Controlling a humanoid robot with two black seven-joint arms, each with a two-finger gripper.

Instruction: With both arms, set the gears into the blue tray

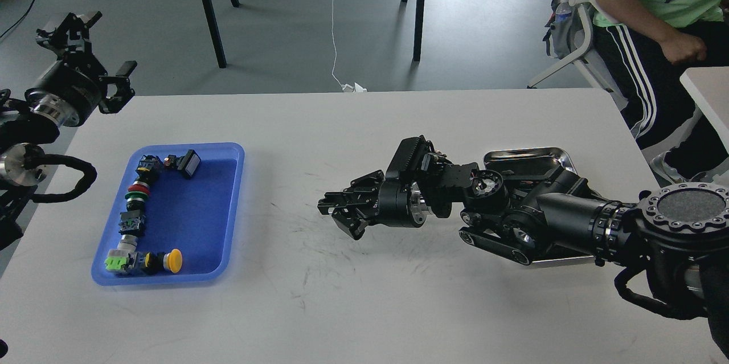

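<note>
The blue tray point(191, 221) lies on the left part of the white table, with a row of coloured push-button switches point(136, 204) along its left and front sides. I see no gears; any in the silver tray or in my right gripper are hidden. My right gripper point(337, 217) hovers low over the middle of the table, pointing left toward the blue tray and about a tray's width short of it. Its dark fingers are seen side-on, and I cannot make out whether they pinch anything. My left gripper point(105, 45) is raised beyond the table's far left corner, open and empty.
The silver metal tray point(529, 156) sits at the right, mostly covered by my right arm. A seated person point(655, 5) in a green shirt is at the far right, beside a chair. Table legs stand on the floor beyond the far edge.
</note>
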